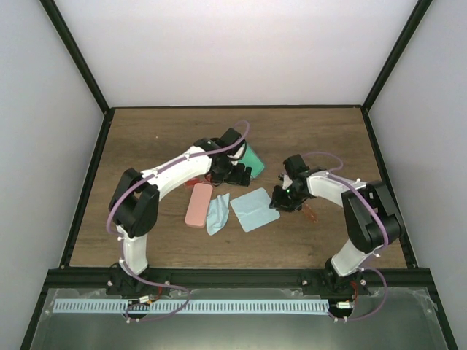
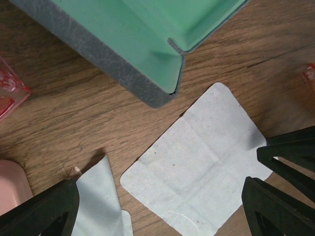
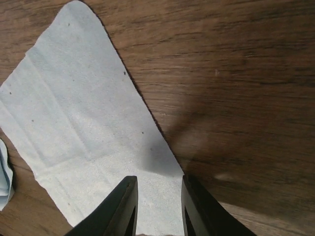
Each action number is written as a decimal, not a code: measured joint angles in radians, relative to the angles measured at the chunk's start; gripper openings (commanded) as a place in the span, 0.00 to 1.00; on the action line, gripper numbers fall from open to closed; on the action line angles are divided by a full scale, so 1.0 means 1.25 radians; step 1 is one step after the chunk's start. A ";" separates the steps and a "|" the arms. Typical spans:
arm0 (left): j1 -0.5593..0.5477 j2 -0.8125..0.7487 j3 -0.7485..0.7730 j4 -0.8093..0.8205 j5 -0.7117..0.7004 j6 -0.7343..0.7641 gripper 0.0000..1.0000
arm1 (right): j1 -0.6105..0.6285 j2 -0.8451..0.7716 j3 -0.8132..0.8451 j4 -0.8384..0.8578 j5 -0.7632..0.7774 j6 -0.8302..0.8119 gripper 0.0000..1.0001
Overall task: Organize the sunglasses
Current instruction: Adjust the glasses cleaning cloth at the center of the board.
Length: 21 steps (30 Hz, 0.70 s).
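L gripper point(image 1: 235, 173) hung wide open, empty, betw. the green-lined case point(image 2: 147, 29), lid open, & the flat blue cloth point(image 2: 197, 167). R gripper point(image 3: 158, 187) had its fingers only narrowly apart over that cloth's edge, nothing betw. them; contact w/ the cloth couldn't be told. Reddish-pink sunglasses point(image 2: 9, 91) lay near the pink case point(image 1: 198, 204). Orange-red pair point(image 1: 310, 213), faint in top view, prob. lay just right of R gripper.

Matt cloth point(image 3: 88, 128), grained wood table point(image 3: 236, 73)
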 measured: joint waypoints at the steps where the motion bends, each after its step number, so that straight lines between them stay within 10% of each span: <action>1: 0.000 0.000 -0.003 0.000 -0.003 0.000 0.93 | 0.000 -0.002 -0.004 0.006 0.000 0.000 0.26; 21: 0.004 -0.059 -0.068 0.023 -0.019 -0.008 0.88 | -0.003 -0.148 -0.139 -0.048 -0.017 0.021 0.29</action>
